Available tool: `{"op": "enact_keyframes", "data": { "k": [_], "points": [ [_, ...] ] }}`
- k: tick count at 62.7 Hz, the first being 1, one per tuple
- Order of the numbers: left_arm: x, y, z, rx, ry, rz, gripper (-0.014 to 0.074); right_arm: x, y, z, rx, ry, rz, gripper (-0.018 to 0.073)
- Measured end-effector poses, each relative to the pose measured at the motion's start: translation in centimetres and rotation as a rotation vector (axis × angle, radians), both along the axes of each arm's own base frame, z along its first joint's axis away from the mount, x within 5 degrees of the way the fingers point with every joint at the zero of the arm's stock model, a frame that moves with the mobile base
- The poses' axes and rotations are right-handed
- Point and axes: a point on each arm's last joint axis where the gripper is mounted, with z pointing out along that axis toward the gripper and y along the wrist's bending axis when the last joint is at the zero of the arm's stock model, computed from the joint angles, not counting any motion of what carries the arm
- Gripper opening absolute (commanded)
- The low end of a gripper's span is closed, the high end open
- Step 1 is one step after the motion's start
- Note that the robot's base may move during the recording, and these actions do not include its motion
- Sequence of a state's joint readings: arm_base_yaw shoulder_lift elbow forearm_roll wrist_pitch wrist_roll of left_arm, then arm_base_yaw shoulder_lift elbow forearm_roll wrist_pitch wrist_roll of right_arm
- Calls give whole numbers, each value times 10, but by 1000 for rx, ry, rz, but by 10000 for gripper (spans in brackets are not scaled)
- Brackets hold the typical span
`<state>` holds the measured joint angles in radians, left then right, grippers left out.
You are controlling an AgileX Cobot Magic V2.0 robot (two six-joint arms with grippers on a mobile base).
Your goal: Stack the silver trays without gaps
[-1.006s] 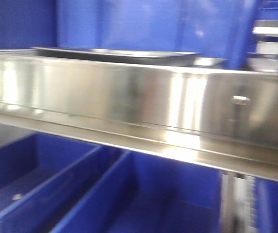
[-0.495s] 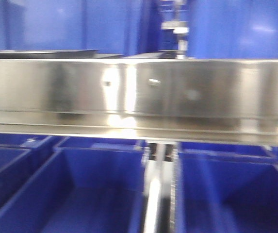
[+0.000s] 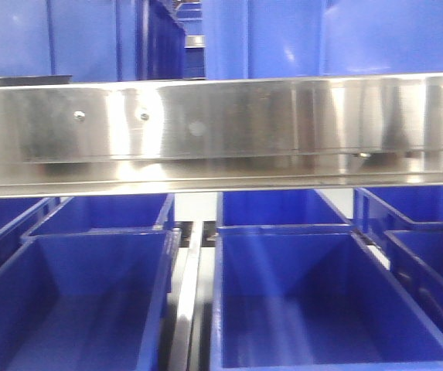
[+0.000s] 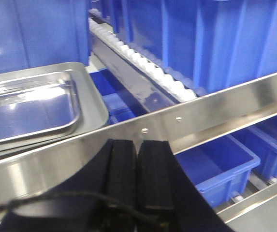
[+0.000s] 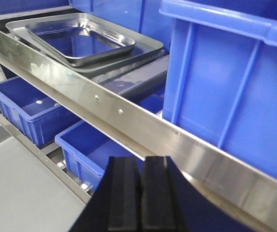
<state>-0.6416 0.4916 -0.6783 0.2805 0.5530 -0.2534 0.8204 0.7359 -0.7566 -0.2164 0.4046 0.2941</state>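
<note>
Upper shelf (image 5: 143,79) w/ stainless front rail (image 5: 128,118) carries two silver trays (image 5: 87,41), smaller nested inside larger, sitting skewed, not flush. Big blue bin (image 5: 230,82) stands on same shelf just beside them, apart from trays. Lower shelf holds open blue bins (image 3: 322,301) in rows, side by side, w/ roller track (image 3: 186,301) btwn them.

Two shiny silver trays (image 5: 87,41), smaller nested inside larger, lying flat on the shelf, slightly askew
</note>
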Motion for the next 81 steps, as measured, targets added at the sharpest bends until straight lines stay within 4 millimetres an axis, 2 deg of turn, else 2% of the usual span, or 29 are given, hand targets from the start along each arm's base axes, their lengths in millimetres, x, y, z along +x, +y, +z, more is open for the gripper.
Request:
{"op": "enact_keyframes", "data": {
  "k": [31,42,53,62,68,73,81],
  "points": [
    [0,-1,-1,-21,18,-4,-48,0,0,0,0,0,0,50],
    [-5,15,-9,-5,-4,120,-48,0,0,0,0,0,0,50],
    [-24,34,-50,31,-141,307,-48,0,0,0,0,0,0,50],
    [-34,40,-104,-16,-229,403,-48,0,0,0,0,0,0,50],
    [-28,42,-141,-23,-244,442,-48,0,0,0,-2,2,-1,50],
    [-25,43,-154,-31,-278,463,-48,0,0,0,-2,2,-1,50],
    [-25,44,-154,-38,-311,470,-48,0,0,-1,-4,4,-1,50]
  ]
}}
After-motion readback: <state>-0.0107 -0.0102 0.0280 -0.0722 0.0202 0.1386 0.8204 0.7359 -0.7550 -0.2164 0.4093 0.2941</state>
